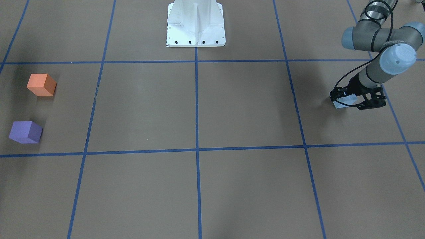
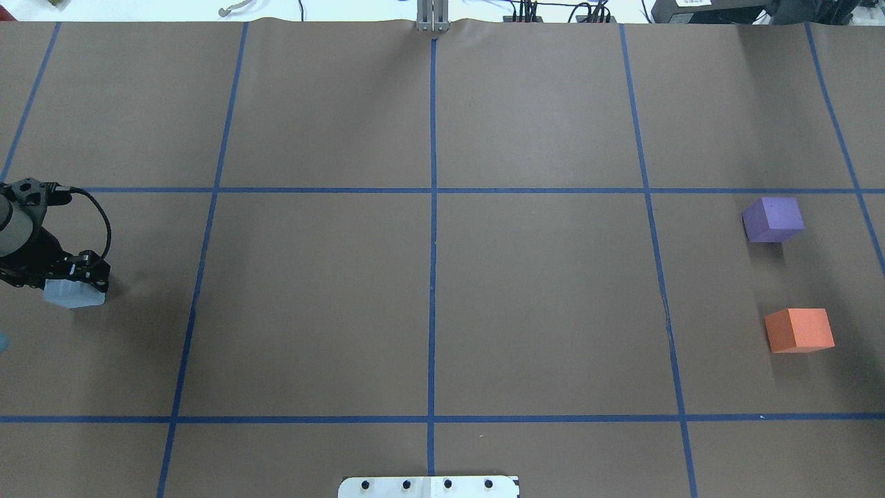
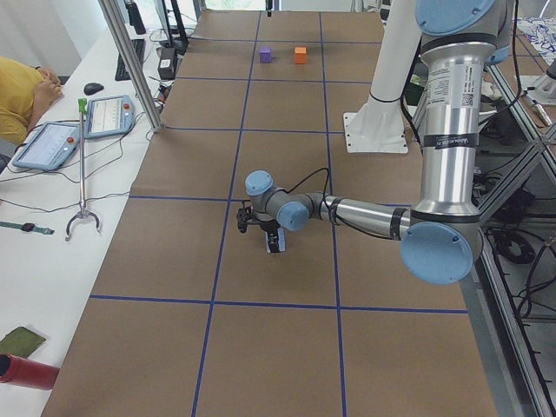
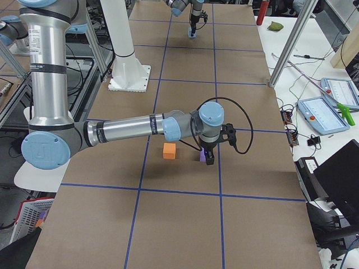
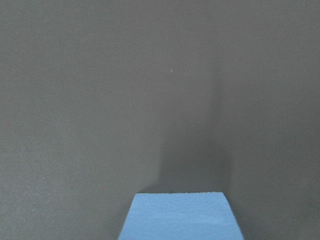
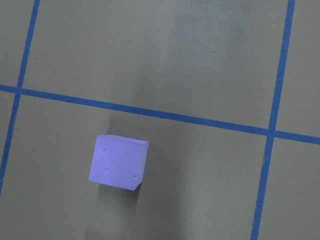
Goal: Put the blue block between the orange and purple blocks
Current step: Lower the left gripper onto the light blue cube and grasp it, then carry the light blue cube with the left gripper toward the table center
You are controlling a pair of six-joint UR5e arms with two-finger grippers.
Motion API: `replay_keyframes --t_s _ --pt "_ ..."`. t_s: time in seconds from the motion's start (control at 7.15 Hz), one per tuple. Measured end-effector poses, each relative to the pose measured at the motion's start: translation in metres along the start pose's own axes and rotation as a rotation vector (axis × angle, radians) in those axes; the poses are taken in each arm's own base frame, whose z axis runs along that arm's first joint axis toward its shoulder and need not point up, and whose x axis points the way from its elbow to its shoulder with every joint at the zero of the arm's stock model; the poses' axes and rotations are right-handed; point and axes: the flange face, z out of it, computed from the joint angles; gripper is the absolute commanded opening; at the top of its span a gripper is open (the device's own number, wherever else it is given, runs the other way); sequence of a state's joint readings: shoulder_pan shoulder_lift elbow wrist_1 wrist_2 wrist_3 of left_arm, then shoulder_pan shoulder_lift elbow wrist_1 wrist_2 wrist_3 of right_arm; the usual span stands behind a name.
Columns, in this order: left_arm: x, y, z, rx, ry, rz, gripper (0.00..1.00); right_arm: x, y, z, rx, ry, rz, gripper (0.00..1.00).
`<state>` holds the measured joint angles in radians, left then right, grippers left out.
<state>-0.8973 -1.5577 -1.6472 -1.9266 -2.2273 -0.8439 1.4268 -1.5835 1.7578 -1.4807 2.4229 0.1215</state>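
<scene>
The light blue block [image 1: 342, 103] is at the table's far left in the overhead view [image 2: 72, 294]. My left gripper [image 1: 357, 99] stands over it with a finger on each side, starting to close on it, low at the table surface. The block's top shows at the bottom edge of the left wrist view [image 5: 180, 217]. The orange block [image 2: 798, 330] and the purple block [image 2: 772, 219] sit apart at the far right with a gap between them. My right gripper [image 4: 208, 158] shows in the exterior right view, right beside the purple block [image 6: 119, 162]. It is open.
Brown paper with blue tape grid lines [image 2: 432, 277] covers the table. The robot's white base plate [image 1: 196, 25] stands at the middle of the near edge. Tablets and tools [image 3: 82, 130] lie on a side bench beyond the table.
</scene>
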Motion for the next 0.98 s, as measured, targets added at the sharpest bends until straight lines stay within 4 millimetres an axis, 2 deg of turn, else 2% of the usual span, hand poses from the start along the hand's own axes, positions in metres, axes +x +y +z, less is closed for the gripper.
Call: replay_keyframes --t_s 0.28,0.42,0.56,0.7,0.84,0.98 --pt "0.01 0.0 -0.007 0.008 0.016 0.013 0.0 -0.004 -0.002 -0.002 0.004 -0.013 -0.002 1.0" --pt "0.03 -0.003 -0.02 0.026 0.044 0.036 0.0 -0.005 -0.003 -0.003 0.007 -0.016 -0.002 1.0" --pt "0.065 -0.014 -0.04 0.055 0.082 0.072 0.0 -0.007 -0.003 -0.004 0.01 -0.018 0.004 1.0" --pt "0.108 -0.026 -0.061 0.083 0.119 0.108 0.0 -0.01 -0.004 -0.006 0.011 -0.024 0.011 1.0" --pt "0.169 -0.035 -0.084 0.095 0.163 0.139 0.0 -0.012 -0.003 -0.003 0.006 -0.028 0.012 1.0" --pt "0.247 -0.028 -0.097 0.079 0.208 0.16 0.0 -0.015 -0.003 0.002 -0.005 -0.029 0.009 1.0"
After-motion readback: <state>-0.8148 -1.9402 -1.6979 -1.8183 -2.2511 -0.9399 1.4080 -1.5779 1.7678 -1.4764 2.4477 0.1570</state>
